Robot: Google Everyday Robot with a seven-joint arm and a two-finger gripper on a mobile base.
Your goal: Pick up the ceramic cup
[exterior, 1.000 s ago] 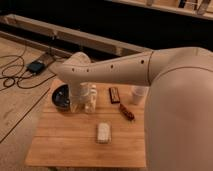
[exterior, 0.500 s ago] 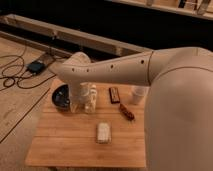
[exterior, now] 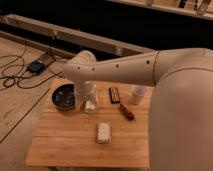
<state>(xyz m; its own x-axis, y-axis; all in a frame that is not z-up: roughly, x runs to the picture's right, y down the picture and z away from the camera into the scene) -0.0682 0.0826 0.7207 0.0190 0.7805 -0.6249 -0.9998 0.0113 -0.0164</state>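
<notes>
The ceramic cup [exterior: 138, 94] is a small plain white cup standing upright near the back right of the wooden table [exterior: 65, 145]. My arm reaches in from the right, across the back of the table. The gripper [exterior: 87, 102] hangs down just right of the dark round bowl [exterior: 65, 96] and well to the left of the cup, apart from it. A pale object sits at the gripper; I cannot make out what it is.
A dark snack bar [exterior: 114, 95] and a brown bar [exterior: 126, 111] lie between the gripper and the cup. A white packet [exterior: 103, 132] lies in the table's middle. Cables and a dark box [exterior: 36, 66] lie on the floor to the left.
</notes>
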